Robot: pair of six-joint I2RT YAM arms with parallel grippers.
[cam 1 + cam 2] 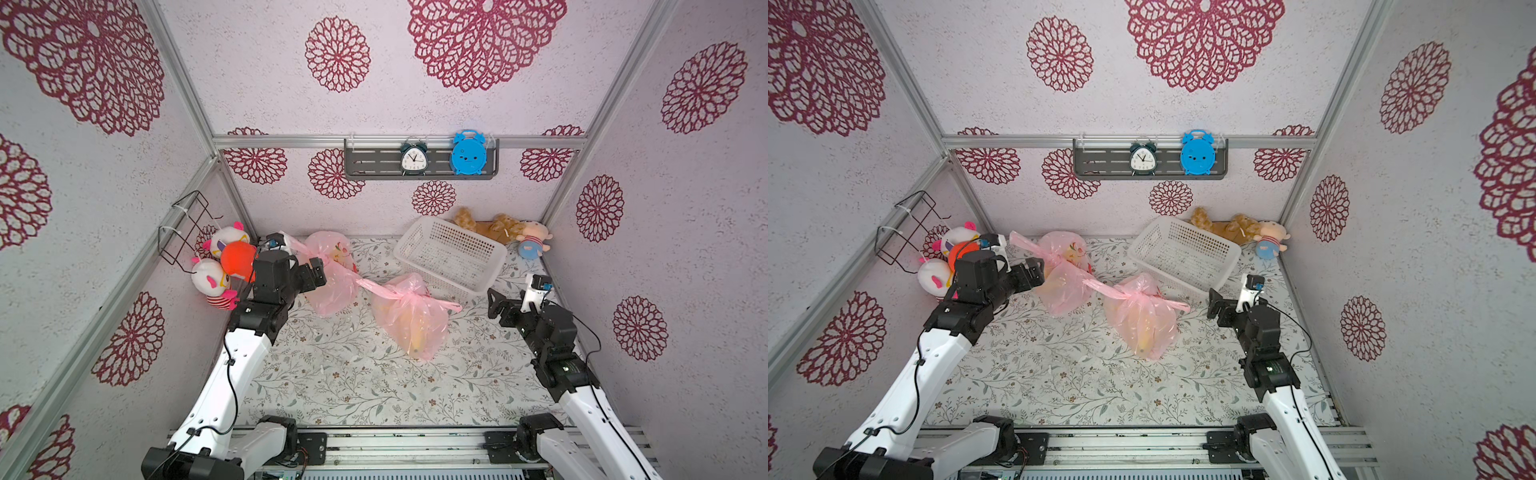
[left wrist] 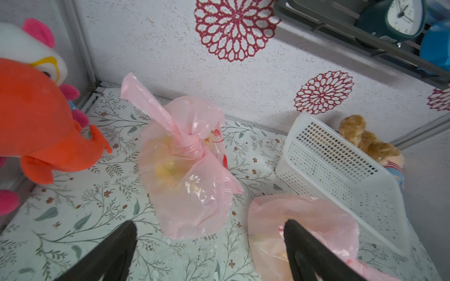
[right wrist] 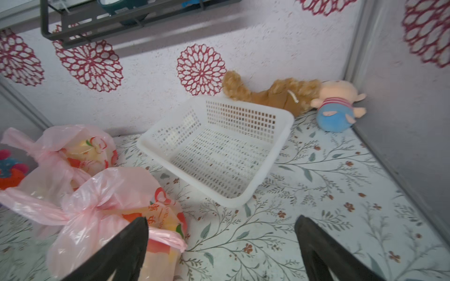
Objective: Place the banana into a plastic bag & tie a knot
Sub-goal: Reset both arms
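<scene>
**Inventory, placed relative to the white basket**

1. White perforated plastic basket (image 1: 451,257), set on the floral table covering (image 1: 353,382). It appears tipped with its far rim raised, though this is not certain.
2. Brown plush toy (image 1: 494,224), laid just behind the basket.
3. Small doll with a blue body and striped top (image 1: 534,243), found behind and to the right of the basket.
4. Dark grey wall shelf (image 1: 374,164), mounted above and behind the basket. A dark green alarm clock (image 1: 413,158) and a blue alarm clock (image 1: 468,154) are stood on it.
5. Orange plush toy (image 1: 237,257) and two white-and-pink plush toys (image 1: 210,280), clustered well to the left of the basket.
6. Black wire rack (image 1: 183,232), fixed to the wall, well left of the basket.
</scene>
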